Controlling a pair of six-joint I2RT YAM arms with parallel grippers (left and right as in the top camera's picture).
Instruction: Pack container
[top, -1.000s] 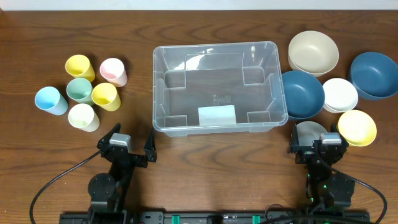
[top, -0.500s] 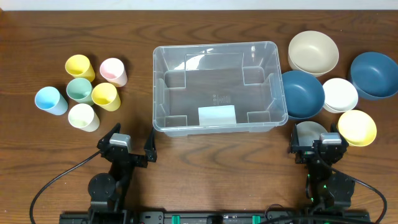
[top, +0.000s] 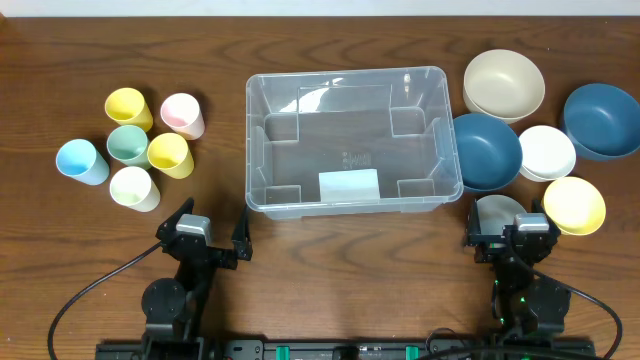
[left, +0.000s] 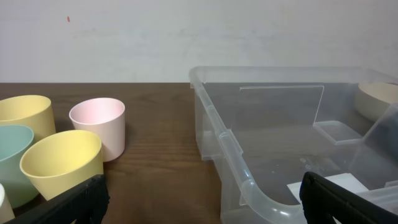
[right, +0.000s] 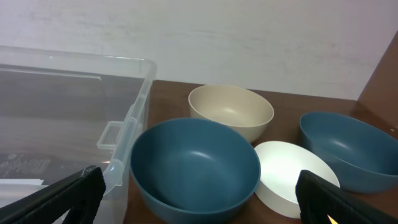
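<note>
in the middle of the table (top: 60, 60), straight ahead of both my arms, sits the container (top: 350, 135), clear, upright, with nothing in it but the pale label (top: 348, 186) on its base. my left gripper (top: 207, 228) hangs just short of its near left corner, jaws spread wide with nothing between them. my right gripper (top: 505, 225) hangs off its near right corner, just as wide and just as empty. left of the container and well apart from its wall, six cups (top: 150, 145) stand close together, the cream cup (top: 134, 187) nearest my left fingers. to the right lie the bowls (top: 545, 130); the dark blue bowl (top: 486, 150) crowds the container's right wall, though i cannot tell whether it touches. a pale bowl (top: 493, 208) lies half hidden under my right gripper, so i am unsure of its shape. nothing is packed yet, so i judge the step in hand to be the first pick. i would take the cream cup by its rim, one finger inside and one outside, and lift straight up so the neighbours are not knocked. it should go into a corner, leaving the open floor for the bowls. these look stackable, so nesting them would save room. my arms should take turns over the container.
</note>
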